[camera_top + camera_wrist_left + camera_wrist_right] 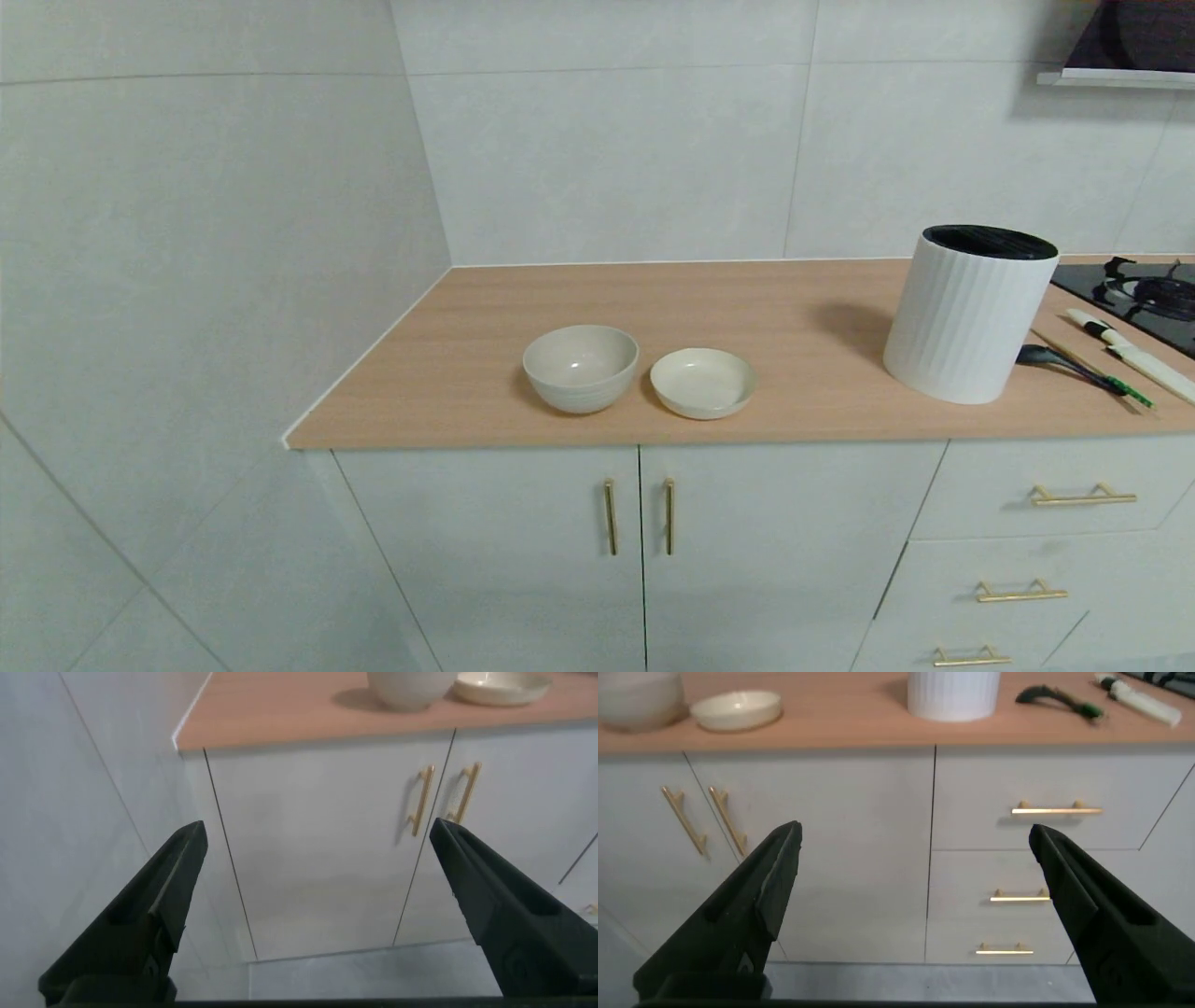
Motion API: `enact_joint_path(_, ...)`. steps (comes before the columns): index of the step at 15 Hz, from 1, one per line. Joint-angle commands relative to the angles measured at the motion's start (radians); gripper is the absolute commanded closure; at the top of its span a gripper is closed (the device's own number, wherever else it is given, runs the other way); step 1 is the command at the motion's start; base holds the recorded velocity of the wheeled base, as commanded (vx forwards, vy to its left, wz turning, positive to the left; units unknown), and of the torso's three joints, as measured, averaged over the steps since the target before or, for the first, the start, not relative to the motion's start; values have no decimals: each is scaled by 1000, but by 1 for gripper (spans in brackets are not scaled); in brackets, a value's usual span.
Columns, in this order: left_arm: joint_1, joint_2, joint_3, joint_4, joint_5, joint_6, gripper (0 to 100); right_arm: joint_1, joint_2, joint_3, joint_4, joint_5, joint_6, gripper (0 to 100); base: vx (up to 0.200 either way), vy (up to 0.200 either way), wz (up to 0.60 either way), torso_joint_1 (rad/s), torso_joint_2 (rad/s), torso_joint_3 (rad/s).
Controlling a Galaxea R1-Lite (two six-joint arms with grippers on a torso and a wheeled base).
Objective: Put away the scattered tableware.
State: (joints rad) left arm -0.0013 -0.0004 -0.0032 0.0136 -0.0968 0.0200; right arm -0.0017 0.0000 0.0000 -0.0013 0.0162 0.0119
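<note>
A deep cream bowl (580, 367) and a shallow cream dish (702, 382) sit side by side near the front of the wooden countertop (747, 308). A ribbed white holder with a black rim (967, 312) stands to their right. Past it lie a black ladle with a green handle end (1074, 368) and a white-handled knife (1132, 355). My left gripper (313, 849) is open, low in front of the cabinet doors, below the bowl (408, 688) and dish (502, 687). My right gripper (915, 849) is open too, facing the drawers below the holder (953, 694).
White cabinet doors with gold handles (638, 515) sit under the bowls, with drawers (1055, 495) to the right. A black gas hob (1139, 294) occupies the counter's far right. A tiled wall closes the left side and the back.
</note>
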Motion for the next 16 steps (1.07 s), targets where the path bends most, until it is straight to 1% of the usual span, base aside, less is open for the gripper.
enact_joint_path(1, 1, 0, 0, 0, 0, 0, 0, 0, 2, 0, 0, -1, 0, 0, 0, 0, 0, -227, 510, 286)
enact_joint_path(8, 0, 0, 0, 0, 0, 1, 0, 0, 2, 0, 0, 1, 0, 0, 0, 0, 0, -210, 498, 287)
enact_joint_path(16, 1, 0, 0, 0, 0, 1, 0, 0, 2, 0, 0, 1, 2, 0, 0, 0, 0, -168, 470, 293)
